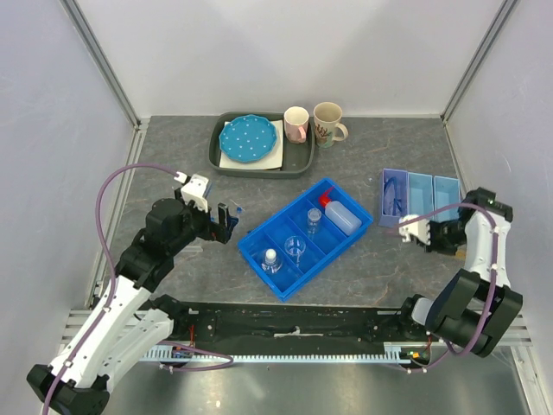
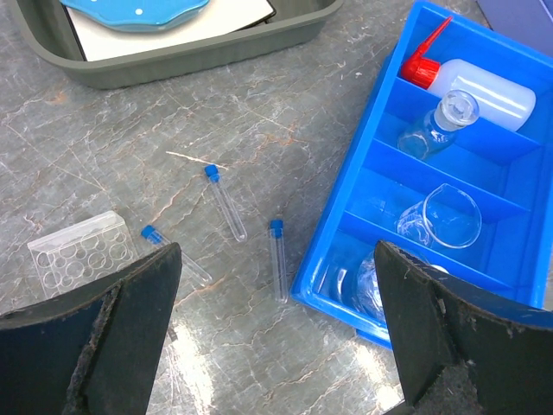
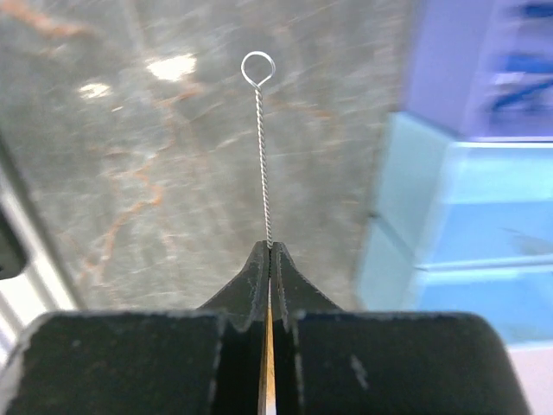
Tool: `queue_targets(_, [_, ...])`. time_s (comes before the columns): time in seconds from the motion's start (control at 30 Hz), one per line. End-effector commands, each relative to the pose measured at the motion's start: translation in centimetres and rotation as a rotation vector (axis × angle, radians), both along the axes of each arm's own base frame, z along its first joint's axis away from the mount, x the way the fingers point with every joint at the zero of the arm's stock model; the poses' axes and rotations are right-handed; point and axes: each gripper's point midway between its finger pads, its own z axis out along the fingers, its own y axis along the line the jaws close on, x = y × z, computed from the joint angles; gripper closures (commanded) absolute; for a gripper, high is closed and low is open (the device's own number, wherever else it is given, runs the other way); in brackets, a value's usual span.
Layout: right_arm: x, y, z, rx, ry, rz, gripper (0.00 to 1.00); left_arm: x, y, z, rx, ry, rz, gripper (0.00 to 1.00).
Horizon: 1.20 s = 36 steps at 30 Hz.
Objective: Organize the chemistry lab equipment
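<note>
A blue compartment tray (image 1: 346, 238) holds a white squeeze bottle with a red nozzle (image 1: 340, 213), a small flask (image 1: 313, 220), a beaker (image 1: 296, 249) and another small flask (image 1: 271, 259). My left gripper (image 1: 226, 220) is open and empty just left of the tray. In the left wrist view it (image 2: 278, 320) hovers over three blue-capped tubes (image 2: 277, 258) and a clear well plate (image 2: 82, 252) on the table. My right gripper (image 1: 406, 232) is shut (image 3: 270, 246) on a thin twisted wire with a loop end (image 3: 262, 147). Blue-framed glasses (image 1: 395, 194) lie in a lilac bin.
Two pale blue bins (image 1: 434, 192) stand beside the lilac bin at the right, near the right gripper. A grey tray (image 1: 218, 145) with a blue dotted plate (image 1: 249, 138) and two mugs (image 1: 296, 124) stand at the back. Walls close in left, right and back.
</note>
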Motion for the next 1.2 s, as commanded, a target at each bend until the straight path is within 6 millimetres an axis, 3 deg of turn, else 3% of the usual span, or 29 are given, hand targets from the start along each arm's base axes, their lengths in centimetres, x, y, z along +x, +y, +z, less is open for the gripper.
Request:
queue_targets(0.0, [3.5,4.3,7.6,0.274,-0.147,-0.067,1.0,0.3,-0.3,1.8,-0.008,-0.079,-0.025,0.02])
queue_targets(0.07, [5.3,5.1,9.6,0.404,-0.147,-0.211,1.0,0.2,-0.3,1.9,-0.011,-0.081,-0.027,0.01])
queue_targets(0.1, [6.7,5.0,11.5,0.443,-0.176,-0.264,1.0,0.2,-0.3,1.9,-0.012,-0.082,-0.028,0.01])
queue_targets(0.17, [8.9,4.8,12.6,0.558,-0.124,-0.448,1.0,0.1,-0.5,2.0,-0.018,-0.079,-0.037,0.02])
queue_targets(0.2, [10.5,4.9,14.3,0.622,-0.145,-0.484,1.0,0.1,-0.6,2.1,-0.021,-0.081,-0.042,0.01])
queue_targets(0.23, [12.5,4.2,14.4,0.655,-0.157,-0.523,1.0,0.0,-0.7,2.1,-0.026,-0.079,-0.053,0.01])
queue_targets(0.3, [14.5,4.0,15.3,0.782,-0.083,-0.719,1.0,0.0,-0.9,2.1,-0.029,-0.081,-0.059,0.01])
queue_targets(0.33, [17.0,2.8,15.7,0.811,-0.143,-0.765,1.0,-0.1,-1.0,2.1,-0.031,-0.078,-0.066,0.01])
queue_targets(0.37, [17.8,2.6,15.9,0.879,-0.09,-0.9,1.0,-0.1,-1.0,2.1,-0.033,-0.079,-0.067,0.02])
queue_targets(0.4, [18.4,1.7,14.5,0.872,-0.084,-1.014,1.0,-0.1,-1.0,2.2,-0.034,-0.08,-0.065,0.01])
queue_targets(0.43, [20.5,0.3,15.3,0.885,-0.198,-1.05,1.0,-0.2,-1.0,2.2,-0.035,-0.081,-0.067,0.02])
queue_targets(0.47, [21.1,-0.1,15.2,0.89,-0.223,-1.097,1.0,-0.2,-0.9,2.3,-0.036,-0.086,-0.065,0.01])
queue_targets(0.5, [21.0,-0.4,14.1,0.911,-0.204,-1.198,1.0,-0.2,-0.9,2.4,-0.036,-0.088,-0.062,0.02])
queue_targets(0.53, [22.0,-1.9,14.2,0.887,-0.302,-1.252,1.0,-0.2,-0.9,2.5,-0.037,-0.09,-0.062,0.01])
queue_targets(0.63, [22.4,-3.8,12.8,0.864,-0.38,-1.388,1.0,-0.3,-0.9,2.6,-0.039,-0.095,-0.064,0.01])
queue_targets(0.83, [22.6,-4.4,9.2,0.844,-0.316,-1.473,1.0,-0.3,-1.0,2.4,-0.04,-0.089,-0.071,0.01])
queue_targets(1.03, [22.3,-3.9,4.8,0.781,-0.173,-1.478,0.93,-0.3,-0.9,2.5,-0.04,-0.092,-0.068,0.01])
queue_targets(1.17, [22.0,-3.7,3.9,0.734,-0.151,-1.444,0.86,-0.3,-1.0,2.4,-0.039,-0.089,-0.07,0.02])
